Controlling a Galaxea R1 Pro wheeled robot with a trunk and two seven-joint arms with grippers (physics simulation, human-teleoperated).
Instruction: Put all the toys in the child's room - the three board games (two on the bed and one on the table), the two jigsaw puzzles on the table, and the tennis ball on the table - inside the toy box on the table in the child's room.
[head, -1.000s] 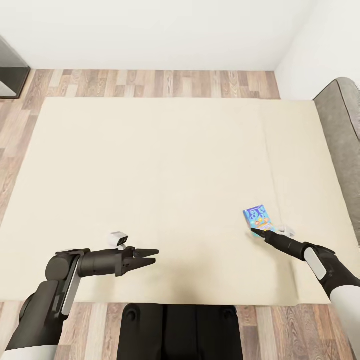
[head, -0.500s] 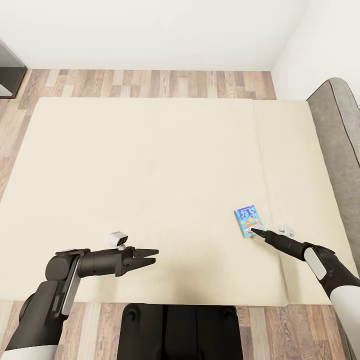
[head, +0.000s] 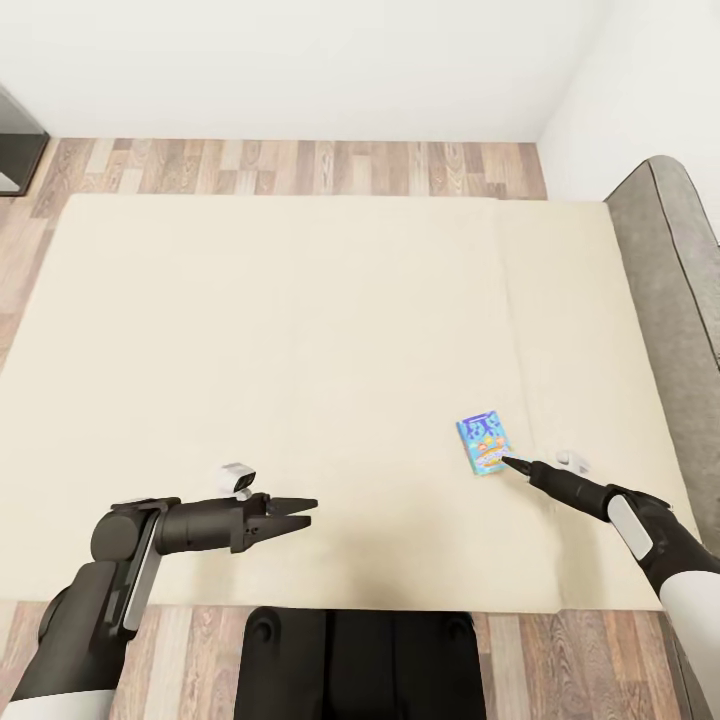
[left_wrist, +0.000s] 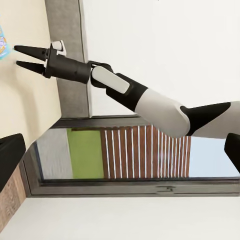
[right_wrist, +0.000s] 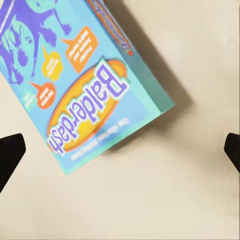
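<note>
One small blue board game (head: 484, 443) flat on bed (head: 300, 330), lower right | right gripper (head: 510, 462) open, tips at its edge | left gripper (head: 305, 511) open, lower left

blue board game (right_wrist: 85, 80) cropped by frame edge

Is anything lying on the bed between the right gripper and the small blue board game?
Nothing visible does. The right gripper is open with its fingers right at the near edge of the small blue board game, which lies flat on the bed. In the right wrist view there is bare mattress between the fingers and the box.
</note>
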